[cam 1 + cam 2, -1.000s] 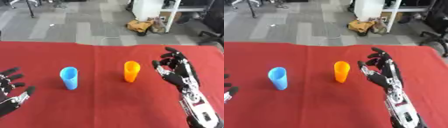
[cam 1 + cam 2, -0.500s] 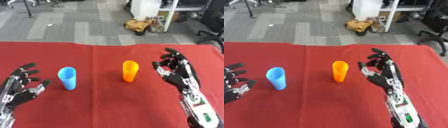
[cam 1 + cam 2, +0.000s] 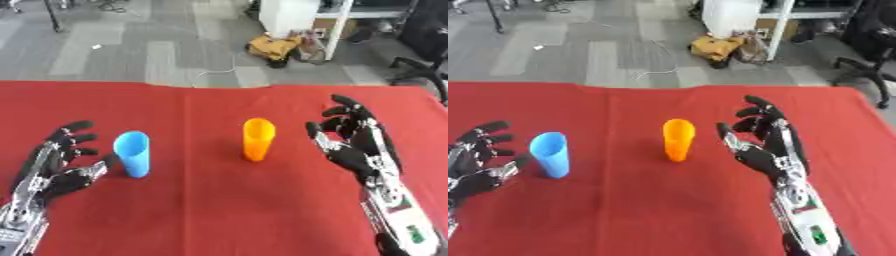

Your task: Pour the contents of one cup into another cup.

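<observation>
Blue cup (image 3: 133, 153) and orange cup (image 3: 257, 138) both stand upright, long axes vertical, mouths up, well apart on the red tablecloth (image 3: 210, 215). Both are smooth, plain, slightly tapered tumblers; contents cannot be seen. Left hand (image 3: 59, 169) sits just beside the blue cup, fingers spread, holding nothing. Right hand (image 3: 353, 146) is near the orange cup, fingers relaxed, apart from it.

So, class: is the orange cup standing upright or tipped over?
Upright. The orange cup stands on its base on the red table, open rim at the top, with no robot hand touching it.
</observation>
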Motion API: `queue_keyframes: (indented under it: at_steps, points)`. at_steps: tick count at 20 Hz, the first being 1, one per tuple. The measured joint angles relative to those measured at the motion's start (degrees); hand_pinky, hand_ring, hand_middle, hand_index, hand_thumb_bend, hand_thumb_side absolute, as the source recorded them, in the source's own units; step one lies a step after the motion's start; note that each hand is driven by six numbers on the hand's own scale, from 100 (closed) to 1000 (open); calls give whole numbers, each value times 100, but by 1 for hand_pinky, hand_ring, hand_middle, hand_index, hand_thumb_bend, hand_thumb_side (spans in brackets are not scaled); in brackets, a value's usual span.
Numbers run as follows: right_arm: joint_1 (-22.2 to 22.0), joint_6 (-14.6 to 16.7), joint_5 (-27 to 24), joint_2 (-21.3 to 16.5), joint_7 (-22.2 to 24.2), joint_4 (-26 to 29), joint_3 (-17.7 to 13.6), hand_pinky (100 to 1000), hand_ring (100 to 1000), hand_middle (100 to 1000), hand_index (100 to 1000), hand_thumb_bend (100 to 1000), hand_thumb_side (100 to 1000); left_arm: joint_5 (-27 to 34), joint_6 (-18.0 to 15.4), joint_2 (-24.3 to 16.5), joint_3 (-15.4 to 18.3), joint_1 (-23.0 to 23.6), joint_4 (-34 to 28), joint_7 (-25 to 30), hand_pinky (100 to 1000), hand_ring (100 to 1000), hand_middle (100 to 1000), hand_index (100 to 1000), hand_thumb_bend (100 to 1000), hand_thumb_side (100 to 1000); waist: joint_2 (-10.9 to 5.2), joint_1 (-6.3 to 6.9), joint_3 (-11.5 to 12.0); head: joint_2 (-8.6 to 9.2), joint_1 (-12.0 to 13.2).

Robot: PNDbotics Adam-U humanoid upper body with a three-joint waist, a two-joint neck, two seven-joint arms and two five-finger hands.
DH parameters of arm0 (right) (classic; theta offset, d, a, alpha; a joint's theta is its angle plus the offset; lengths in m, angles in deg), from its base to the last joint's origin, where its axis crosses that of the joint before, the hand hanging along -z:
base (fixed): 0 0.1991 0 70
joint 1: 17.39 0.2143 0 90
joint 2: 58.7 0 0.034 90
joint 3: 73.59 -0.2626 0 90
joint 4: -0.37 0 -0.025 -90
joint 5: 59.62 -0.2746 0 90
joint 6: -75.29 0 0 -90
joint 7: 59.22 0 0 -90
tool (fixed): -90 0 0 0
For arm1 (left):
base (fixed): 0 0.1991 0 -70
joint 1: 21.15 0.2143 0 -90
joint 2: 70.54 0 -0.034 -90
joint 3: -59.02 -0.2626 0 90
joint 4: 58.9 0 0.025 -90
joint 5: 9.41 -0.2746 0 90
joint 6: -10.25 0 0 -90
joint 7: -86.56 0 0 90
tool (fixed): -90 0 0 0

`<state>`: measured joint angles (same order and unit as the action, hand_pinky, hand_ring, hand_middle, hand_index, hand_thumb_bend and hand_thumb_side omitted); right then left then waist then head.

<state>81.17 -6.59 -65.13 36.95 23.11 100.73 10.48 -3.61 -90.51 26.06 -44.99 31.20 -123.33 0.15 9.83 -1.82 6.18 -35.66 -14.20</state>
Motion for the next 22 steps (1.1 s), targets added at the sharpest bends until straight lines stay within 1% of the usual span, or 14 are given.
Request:
queue_keyframes:
  at_steps: [4, 10, 11, 15, 19, 22]
  points:
    - [0, -1, -8, 1, 1, 0, 0, 611, 534, 570, 821, 444, 100, -87, -76, 38, -64, -105, 172, 98, 670, 790, 821, 831, 608, 100, 6, 0, -30, -1, 14]
    - [3, -5, -14, 2, 16, 0, 2, 611, 535, 570, 821, 444, 100, -198, -178, 120, -121, -239, 467, 211, 669, 788, 819, 830, 643, 100, 12, -1, -98, -1, 44]
    - [5, -5, -14, 3, 16, -1, 2, 611, 537, 570, 821, 444, 100, -202, -197, 136, -124, -249, 514, 225, 669, 787, 819, 829, 660, 100, 17, -1, -108, -1, 45]
    - [21, -4, -15, 6, 16, -1, 2, 611, 536, 570, 821, 444, 100, -202, -278, 140, -125, -287, 655, 280, 667, 784, 816, 828, 683, 100, 52, -2, -147, -1, 46]
    - [43, -4, -14, 11, 16, -1, 1, 611, 534, 569, 821, 443, 100, -172, -344, 161, -122, -329, 736, 342, 666, 781, 812, 827, 680, 100, 86, -3, -193, -1, 47]
    - [43, 0, -14, 19, 4, -1, -8, 611, 534, 569, 822, 443, 100, -139, -377, 162, -106, -362, 759, 373, 665, 780, 811, 826, 662, 100, 109, -4, -237, -1, 49]
